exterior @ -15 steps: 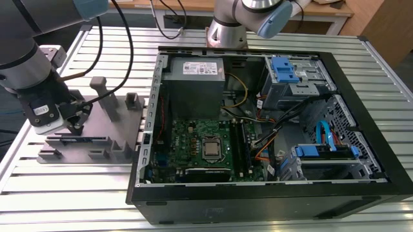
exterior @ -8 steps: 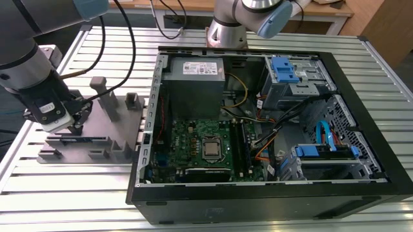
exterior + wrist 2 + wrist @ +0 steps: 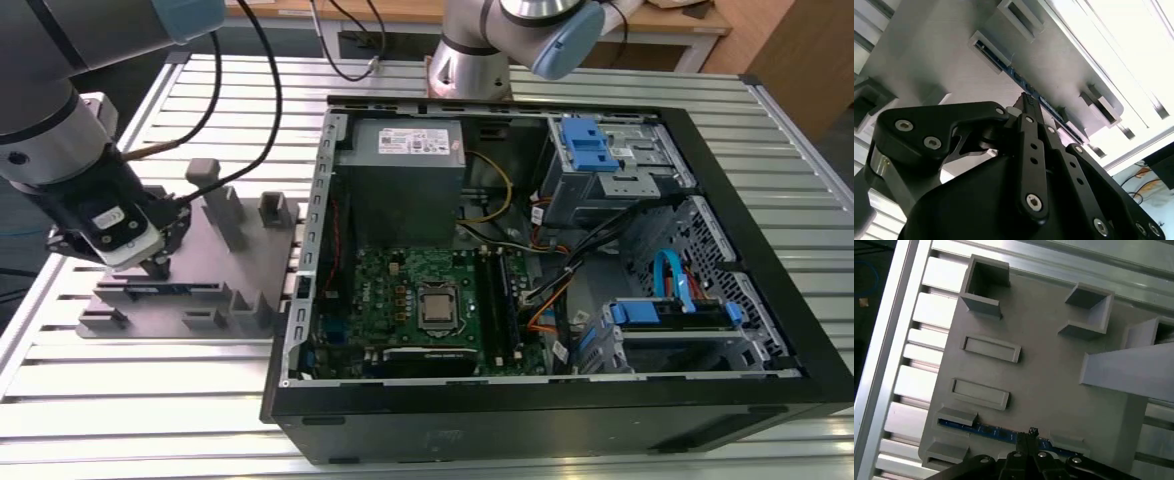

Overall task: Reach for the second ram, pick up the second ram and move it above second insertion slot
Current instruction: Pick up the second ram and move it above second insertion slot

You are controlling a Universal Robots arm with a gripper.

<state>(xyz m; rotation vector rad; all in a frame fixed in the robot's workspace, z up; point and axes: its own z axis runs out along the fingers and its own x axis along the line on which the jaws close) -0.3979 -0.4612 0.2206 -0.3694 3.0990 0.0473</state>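
Nothing legible is showing in any view.

- A white label is sitting on the grey power supply inside the computer case. Its print is coming through as faint lines, too small to read.
- A pale sticker is showing on the arm's wrist housing, off the case's open side toward the exterior view's left. Its marks are not resolving.
- The second ram is lying in the grey fixture beside the case. No characters are reading on its edge in either wrist view.

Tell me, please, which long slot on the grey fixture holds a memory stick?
The slot by the gripper: the second ram stands in it on edge; the two framed pockets beside it are bare.
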